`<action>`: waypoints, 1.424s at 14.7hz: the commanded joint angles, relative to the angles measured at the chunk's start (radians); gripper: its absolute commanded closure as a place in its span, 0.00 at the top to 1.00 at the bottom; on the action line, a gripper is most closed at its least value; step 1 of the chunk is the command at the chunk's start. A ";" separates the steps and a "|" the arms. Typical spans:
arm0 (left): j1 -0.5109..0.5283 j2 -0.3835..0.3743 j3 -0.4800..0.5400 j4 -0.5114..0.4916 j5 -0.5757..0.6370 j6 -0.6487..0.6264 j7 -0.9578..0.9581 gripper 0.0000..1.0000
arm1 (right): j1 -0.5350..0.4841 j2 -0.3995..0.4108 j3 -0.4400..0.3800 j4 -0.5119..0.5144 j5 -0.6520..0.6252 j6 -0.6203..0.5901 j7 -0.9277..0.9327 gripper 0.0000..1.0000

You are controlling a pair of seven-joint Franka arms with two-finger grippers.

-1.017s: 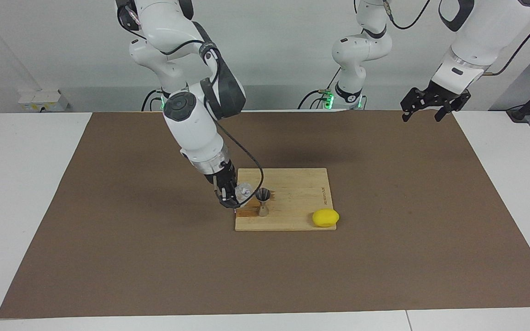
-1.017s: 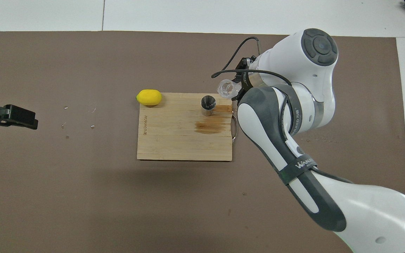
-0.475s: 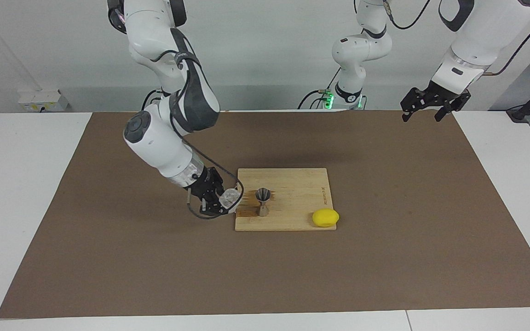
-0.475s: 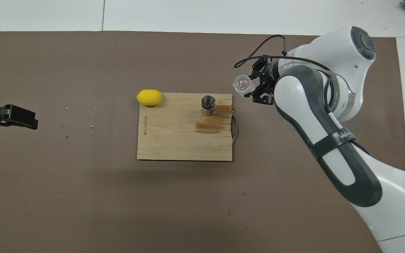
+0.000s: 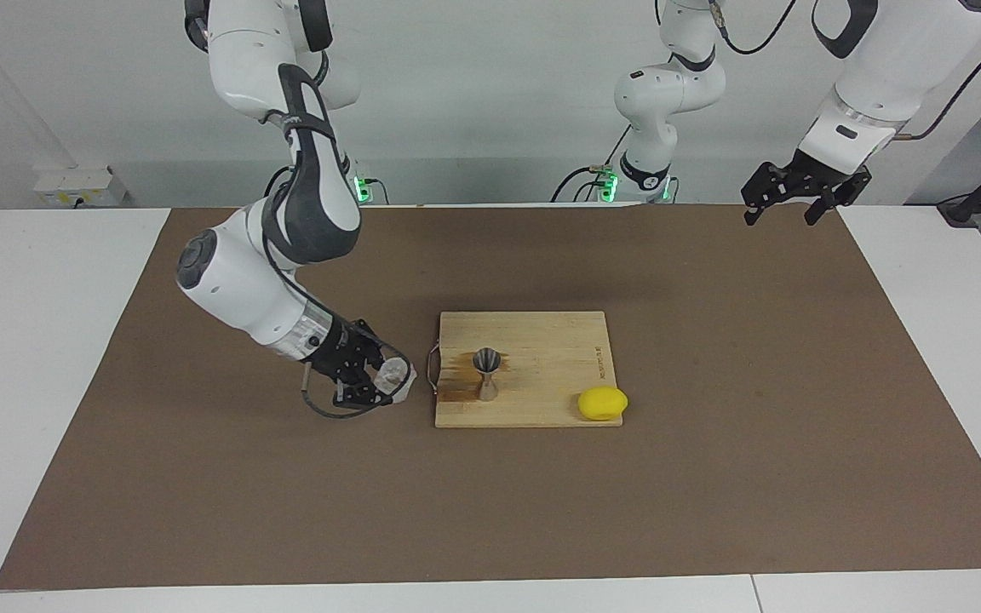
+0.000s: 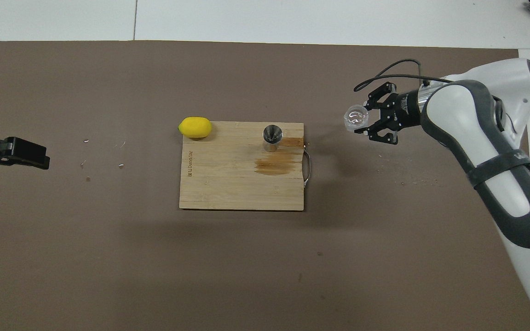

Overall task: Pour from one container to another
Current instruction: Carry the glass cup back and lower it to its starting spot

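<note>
Two white Franka arms share a white tabletop (image 5: pixel 56 340) that is mostly covered by a large brown rectangular mat (image 5: pixel 712 426). At the mat's middle lies a pale rectangular bamboo cutting board (image 5: pixel 550 349) with a thin metal handle (image 6: pixel 308 168) at its edge toward the right arm's end, and a dark wet stain (image 6: pixel 275 165) on the wood near that handle.

Right arm reaches down low over the bare mat, off the board toward its own end of the tabletop. The right gripper (image 5: pixel 375 380) has its jaws closed around the small clear faceted glass tumbler (image 5: pixel 394 376), which is held nearly upright with its mouth facing up; in the overhead view the tumbler (image 6: pixel 356 117) sits at the jaws' tips, apart from the board's handle.

Left arm waits, its left gripper (image 5: pixel 784 203) raised over the middle of the mat's edge at its own end, with the jaws spread apart and nothing between them.

A yellow oval lemon (image 5: pixel 602 403) rests at the board's corner farthest from the robots, toward the left arm's end, overlapping the edge. The small silver hourglass-shaped steel jigger (image 5: pixel 486 375) stands upright on the board, beside the wet stain, its open cone up.
</note>
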 commanded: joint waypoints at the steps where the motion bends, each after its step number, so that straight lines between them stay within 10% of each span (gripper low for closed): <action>1: 0.002 -0.030 0.000 -0.033 0.012 0.014 0.007 1.00 | -0.067 -0.024 0.010 -0.072 0.040 -0.028 -0.112 0.00; 17: 0.002 -0.030 0.000 -0.033 0.012 0.014 0.007 1.00 | -0.250 0.074 0.010 -0.149 0.085 -0.086 -0.404 0.00; 21: 0.002 -0.030 0.000 -0.033 0.012 0.014 0.007 1.00 | -0.245 0.074 0.005 -0.163 0.079 -0.060 -0.398 0.98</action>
